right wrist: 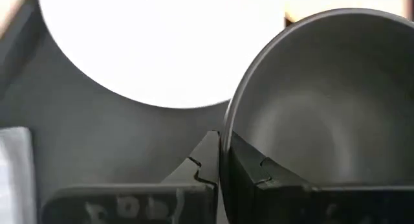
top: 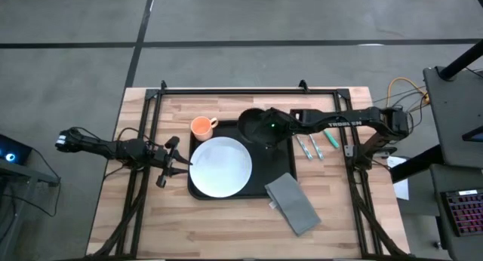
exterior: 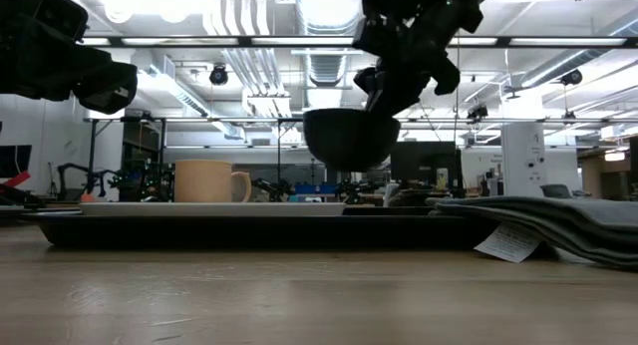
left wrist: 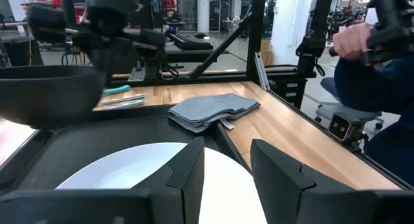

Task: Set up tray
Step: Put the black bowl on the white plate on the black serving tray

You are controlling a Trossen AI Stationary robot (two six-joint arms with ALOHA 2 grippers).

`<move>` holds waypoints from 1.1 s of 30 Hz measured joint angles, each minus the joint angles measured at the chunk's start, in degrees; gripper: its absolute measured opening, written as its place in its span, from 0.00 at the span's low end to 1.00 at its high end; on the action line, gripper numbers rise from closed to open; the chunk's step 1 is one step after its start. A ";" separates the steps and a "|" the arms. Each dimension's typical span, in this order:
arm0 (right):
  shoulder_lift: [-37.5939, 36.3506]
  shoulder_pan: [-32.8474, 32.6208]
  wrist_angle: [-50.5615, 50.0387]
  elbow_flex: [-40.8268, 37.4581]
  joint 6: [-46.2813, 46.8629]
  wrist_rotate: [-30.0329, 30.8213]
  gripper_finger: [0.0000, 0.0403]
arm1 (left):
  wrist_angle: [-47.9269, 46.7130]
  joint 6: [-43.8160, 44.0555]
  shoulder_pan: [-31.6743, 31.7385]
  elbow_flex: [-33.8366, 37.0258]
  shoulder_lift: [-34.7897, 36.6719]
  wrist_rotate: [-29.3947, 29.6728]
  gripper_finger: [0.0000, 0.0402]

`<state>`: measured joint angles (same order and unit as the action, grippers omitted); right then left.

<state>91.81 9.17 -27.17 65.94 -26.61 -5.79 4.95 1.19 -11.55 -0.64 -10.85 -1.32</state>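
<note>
You have the wooden table (top: 226, 223) under both arms, and on it the tray (top: 279, 164) lies flat near the middle, its long side running across the table. The white plate (top: 220, 166) sits inside the tray on its left half, filling most of that side. A grey folded napkin (top: 293, 203) lies across the tray's near right corner, partly on the rim and partly on the wood. Your right gripper (right wrist: 223, 160) has its jaws clamped on the rim of the black bowl (exterior: 350, 138), one finger inside and one outside; in the low view the bowl hangs clear above the tray, over its far right part. The orange mug (top: 201, 127) stands just beyond the plate at the tray's far left corner, handle to the right. Some teal-handled cutlery (top: 315, 144) lies on the wood just right of the tray. Your left gripper (top: 175, 162) hovers at the tray's left edge beside the plate, jaws apart and holding nothing. A person (left wrist: 372, 88) shows beyond the table in the left wrist view
</note>
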 joint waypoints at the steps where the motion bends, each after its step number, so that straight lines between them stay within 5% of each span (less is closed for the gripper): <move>1: 0.41 -0.48 -0.09 0.23 -0.46 -0.64 0.02 | -0.01 0.01 0.01 -0.02 -0.02 0.00 0.27; 33: 25.07 -11.20 -7.20 25.83 -10.07 -3.54 0.02 | -0.01 0.02 0.01 0.00 -1.28 0.00 0.27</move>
<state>116.88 -2.03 -34.37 91.77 -36.68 -9.33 4.94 1.21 -11.54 -0.64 -12.13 -1.32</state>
